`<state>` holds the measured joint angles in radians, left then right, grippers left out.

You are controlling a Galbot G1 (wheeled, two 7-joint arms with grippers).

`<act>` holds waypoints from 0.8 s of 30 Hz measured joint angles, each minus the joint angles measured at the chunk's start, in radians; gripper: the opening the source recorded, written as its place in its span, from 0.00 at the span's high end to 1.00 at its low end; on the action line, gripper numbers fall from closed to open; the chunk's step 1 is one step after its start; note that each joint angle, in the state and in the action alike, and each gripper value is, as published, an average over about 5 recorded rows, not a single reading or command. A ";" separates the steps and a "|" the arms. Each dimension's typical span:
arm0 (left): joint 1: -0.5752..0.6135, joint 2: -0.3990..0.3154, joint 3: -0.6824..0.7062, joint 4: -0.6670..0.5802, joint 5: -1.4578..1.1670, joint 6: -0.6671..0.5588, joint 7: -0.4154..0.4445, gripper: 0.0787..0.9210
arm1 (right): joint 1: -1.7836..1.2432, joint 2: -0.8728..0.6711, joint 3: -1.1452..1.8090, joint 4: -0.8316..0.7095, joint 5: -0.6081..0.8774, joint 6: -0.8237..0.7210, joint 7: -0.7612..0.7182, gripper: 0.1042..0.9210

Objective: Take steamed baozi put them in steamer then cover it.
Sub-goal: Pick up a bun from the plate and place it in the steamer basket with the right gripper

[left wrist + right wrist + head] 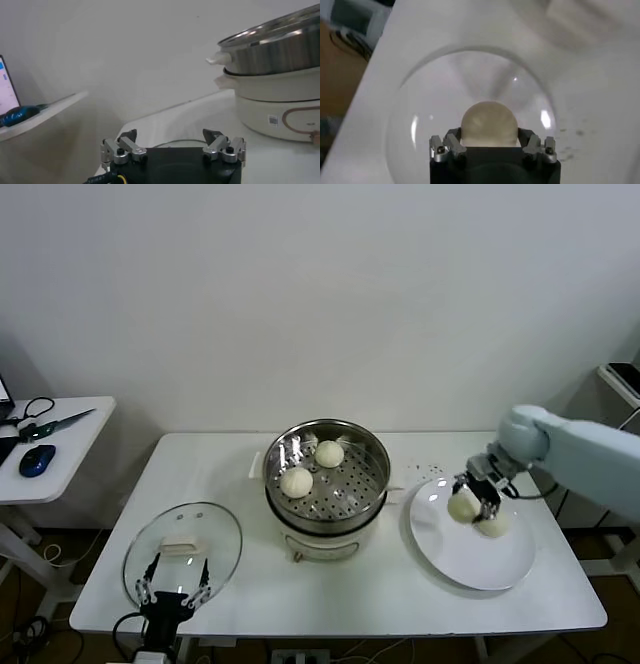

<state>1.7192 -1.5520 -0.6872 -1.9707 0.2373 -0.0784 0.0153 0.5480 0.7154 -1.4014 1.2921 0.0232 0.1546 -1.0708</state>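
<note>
Over the white plate (470, 569) near the desk's right edge, the right gripper (467, 506) is clamped on one baozi (462, 507), with another baozi (493, 525) just beside it on the plate. Two baozi (297, 481) already lie in the steamer (370, 484) at the desk's middle. The left gripper (173, 594) hovers with fingers apart by the glass lid (215, 534) at the front left corner.

The desk (330, 594) is seen whole from above. The steamer (280, 45) is viewed low from the left front corner; the plate (470, 100), near the right edge, closely from overhead.
</note>
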 measured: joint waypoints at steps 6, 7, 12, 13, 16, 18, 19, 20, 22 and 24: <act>0.005 0.000 0.002 -0.003 0.000 0.001 0.004 0.12 | 0.151 0.092 -0.047 0.043 -0.046 0.150 -0.005 0.24; 0.006 0.000 0.002 -0.004 0.000 0.002 0.004 0.12 | 0.166 0.110 -0.049 0.050 -0.053 0.170 -0.006 0.24; 0.010 0.003 0.003 -0.010 -0.002 0.002 0.005 0.12 | 0.203 0.212 -0.040 0.065 -0.090 0.252 -0.008 0.24; 0.011 0.004 0.002 -0.011 -0.002 0.001 0.005 0.12 | 0.204 0.234 -0.036 0.065 -0.098 0.265 -0.008 0.24; 0.016 0.007 -0.001 -0.014 -0.005 0.000 0.005 0.12 | 0.199 0.298 -0.024 0.065 -0.117 0.298 -0.010 0.24; 0.020 0.010 -0.003 -0.015 -0.008 -0.003 0.005 0.12 | 0.189 0.339 -0.019 0.065 -0.128 0.314 -0.012 0.24; 0.022 0.012 -0.005 -0.016 -0.009 -0.004 0.005 0.12 | 0.183 0.359 -0.018 0.065 -0.133 0.322 -0.013 0.24; 0.024 0.013 -0.007 -0.016 -0.011 -0.005 0.005 0.12 | 0.175 0.377 -0.017 0.064 -0.138 0.329 -0.014 0.24; 0.027 0.016 -0.010 -0.016 -0.015 -0.006 0.005 0.12 | 0.158 0.412 -0.016 0.061 -0.150 0.343 -0.015 0.24; 0.031 0.017 -0.013 -0.015 -0.018 -0.008 0.004 0.12 | 0.139 0.443 -0.015 0.056 -0.161 0.355 -0.015 0.24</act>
<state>1.7498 -1.5346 -0.6999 -1.9860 0.2191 -0.0863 0.0198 0.6875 1.1581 -1.4166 1.3483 -0.1375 0.5099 -1.0860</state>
